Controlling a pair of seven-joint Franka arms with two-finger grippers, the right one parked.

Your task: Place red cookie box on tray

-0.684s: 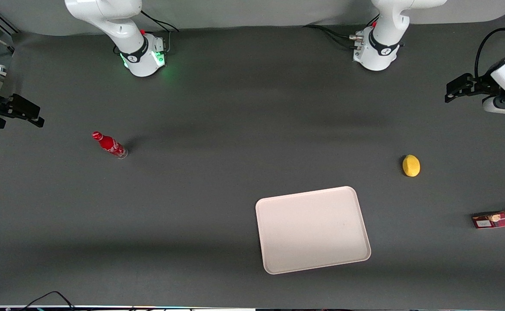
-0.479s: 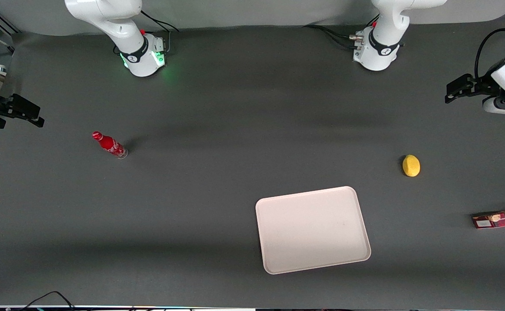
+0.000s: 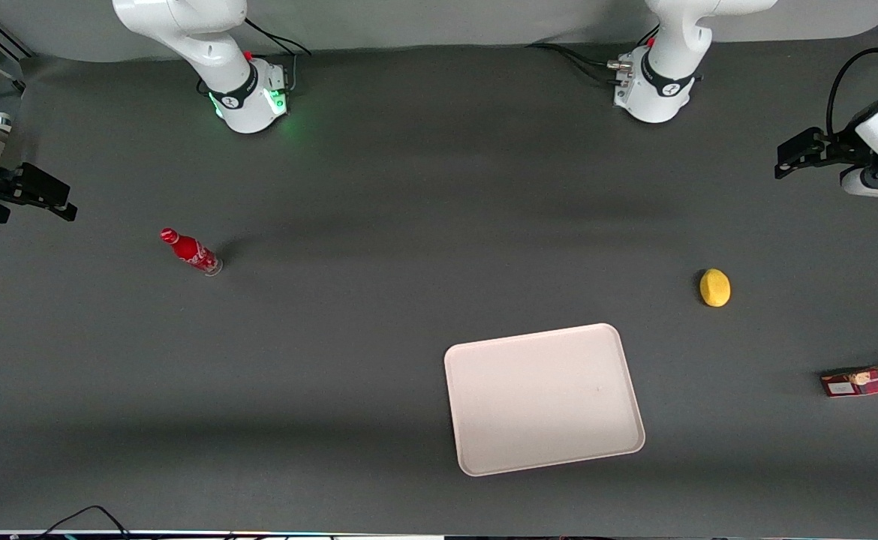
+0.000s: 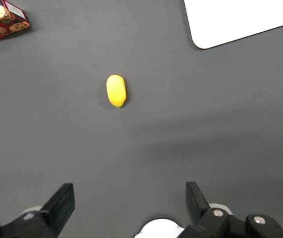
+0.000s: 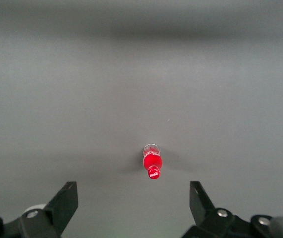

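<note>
end effector, fingers spread wide and empty, hangs high above the worktop; the red cookie box lies at the tray's three o'clock, unreached.

The front view looks steeply down from high above over the whole dark grey tabletop. The left wrist view faces straight down from the left arm's gripper, raised at the working arm's end; both show the oval yellow lemon and the pale cream rectangular tray.

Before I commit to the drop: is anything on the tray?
Nothing: the tray shows bare. The red cookie box lies on the table; the hand hangs open short of the lemon.
</note>
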